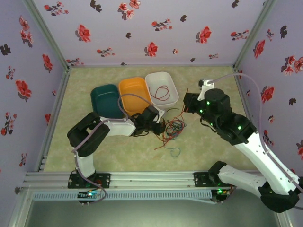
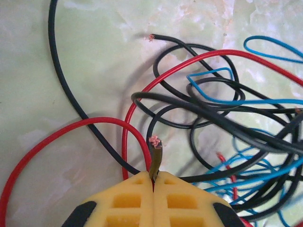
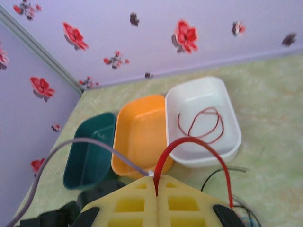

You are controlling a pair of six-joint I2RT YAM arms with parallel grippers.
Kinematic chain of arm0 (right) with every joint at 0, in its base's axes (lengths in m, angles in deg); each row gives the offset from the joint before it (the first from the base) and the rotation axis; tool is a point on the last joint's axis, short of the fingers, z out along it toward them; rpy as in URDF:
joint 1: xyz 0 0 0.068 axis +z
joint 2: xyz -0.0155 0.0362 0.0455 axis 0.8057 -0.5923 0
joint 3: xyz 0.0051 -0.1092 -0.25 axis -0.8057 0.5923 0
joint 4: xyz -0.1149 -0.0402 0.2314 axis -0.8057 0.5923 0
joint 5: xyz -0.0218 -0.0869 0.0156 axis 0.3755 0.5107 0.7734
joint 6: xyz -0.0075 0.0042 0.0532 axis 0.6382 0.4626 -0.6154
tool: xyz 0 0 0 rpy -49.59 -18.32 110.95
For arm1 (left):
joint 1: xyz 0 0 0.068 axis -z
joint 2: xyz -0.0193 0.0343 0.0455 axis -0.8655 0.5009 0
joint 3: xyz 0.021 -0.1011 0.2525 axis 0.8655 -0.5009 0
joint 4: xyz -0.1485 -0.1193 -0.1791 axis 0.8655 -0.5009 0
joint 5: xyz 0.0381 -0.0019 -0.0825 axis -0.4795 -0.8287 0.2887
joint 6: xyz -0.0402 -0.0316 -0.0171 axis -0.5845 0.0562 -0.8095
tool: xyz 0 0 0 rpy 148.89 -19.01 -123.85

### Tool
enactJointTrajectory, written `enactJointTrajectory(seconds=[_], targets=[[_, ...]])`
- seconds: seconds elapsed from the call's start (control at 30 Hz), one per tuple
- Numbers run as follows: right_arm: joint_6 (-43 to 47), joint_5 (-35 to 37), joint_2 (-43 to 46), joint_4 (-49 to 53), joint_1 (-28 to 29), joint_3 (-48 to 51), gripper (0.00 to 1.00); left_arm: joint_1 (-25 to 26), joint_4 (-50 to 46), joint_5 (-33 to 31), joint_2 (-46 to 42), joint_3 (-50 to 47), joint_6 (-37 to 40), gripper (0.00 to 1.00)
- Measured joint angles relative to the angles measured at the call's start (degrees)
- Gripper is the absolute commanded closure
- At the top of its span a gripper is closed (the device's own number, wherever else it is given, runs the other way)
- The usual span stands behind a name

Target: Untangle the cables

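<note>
The cables (image 1: 173,126), red, black and blue, lie in a tangle on the table between both arms. In the left wrist view a red cable (image 2: 227,51), a black cable (image 2: 50,38) and a blue cable (image 2: 265,101) cross one another. My left gripper (image 2: 154,177) is shut on a dark cable end (image 2: 156,158) with a bare copper tip, and sits at the tangle's left edge (image 1: 160,126). My right gripper (image 3: 156,182) is shut on a red cable (image 3: 194,140) that arches up from its fingers, raised to the right of the tangle (image 1: 187,106).
Three bins stand in a row behind the tangle: teal (image 1: 105,100), orange (image 1: 135,93) and white (image 1: 166,79). A thin red cable loop (image 3: 201,123) lies in the white bin. A small blue loop (image 1: 175,152) lies apart in front of the tangle.
</note>
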Motion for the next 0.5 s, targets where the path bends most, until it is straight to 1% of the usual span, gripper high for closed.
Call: enactJointTrajectory(seconds=[0.4, 0.47, 0.5], targets=[[6.2, 7.1, 0.3, 4.4, -0.3, -10.2, 1.00, 0.0, -1.0, -0.2, 0.0, 0.0, 0.5, 0.97], [7.1, 8.0, 0.1, 5.4, -0.3, -12.3, 1.00, 0.0, -1.1, -0.2, 0.0, 0.0, 0.5, 0.95], [7.5, 8.6, 0.0, 5.7, -0.3, -13.4, 1.00, 0.0, -1.1, -0.2, 0.0, 0.0, 0.5, 0.92]])
